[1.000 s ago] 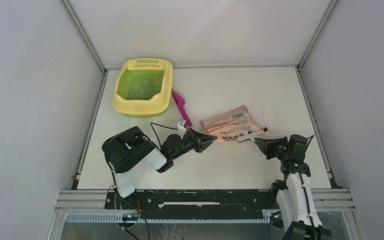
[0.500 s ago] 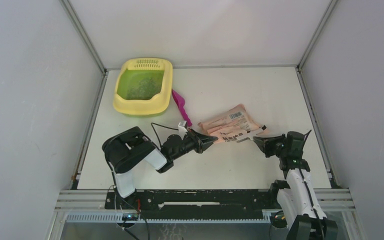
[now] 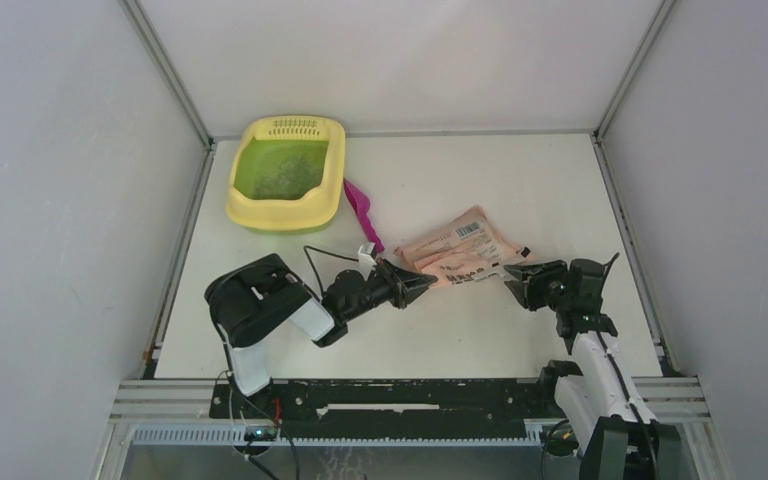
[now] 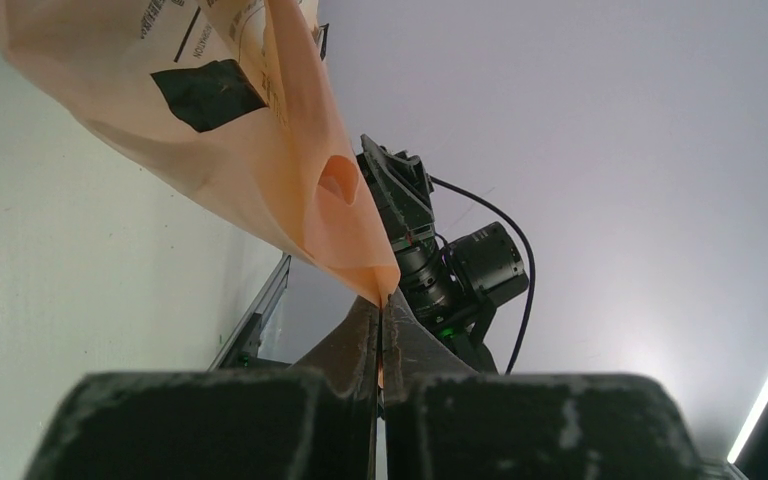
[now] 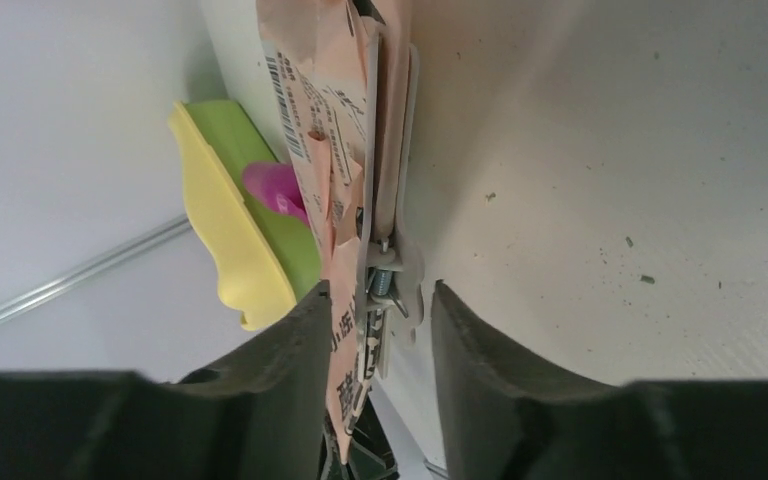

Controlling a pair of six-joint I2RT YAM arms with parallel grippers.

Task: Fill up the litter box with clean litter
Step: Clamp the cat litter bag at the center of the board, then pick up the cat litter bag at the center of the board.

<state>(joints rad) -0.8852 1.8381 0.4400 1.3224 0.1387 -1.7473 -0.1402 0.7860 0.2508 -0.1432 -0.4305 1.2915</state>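
While the bag is stretched between both arms, table (image 3: 520,180): white, carries every item; arm bases at its near edge
Litter box (image 3: 260,215): pale yellow tray at the far left corner, grille end farthest from the arms; position unchanged over the last second
Bag (image 3: 457,248): peach printed pouch lying mid-table, well apart from the litter box; it has shifted slightly to the left and away from the arms in the last second, with its right end now a little farther from the near edge
Scoop (image 3: 360,205): magenta, on the table just beside the right wall of the litter box, between the box and the bag; untouched
Left gripper (image 3: 422,285): jaws clenched on the left corner of the bag, with the film pinched into a point between them in the left wrist view; pose unchanged
Right gripper (image 3: 513,282): jaws parted, straddling the right end of the bag without pinching it; the wrist has swung round to lie more level with that end
Clip (image 5: 392,285): white closure along the right end of the bag, between the parted jaws; judged to be the next thing to grasp before pouring
Clean litter (image 3: 282,172): thin speckled layer inside the litter box, green floor showing through; judged only partly filled, and the recent motion has added none
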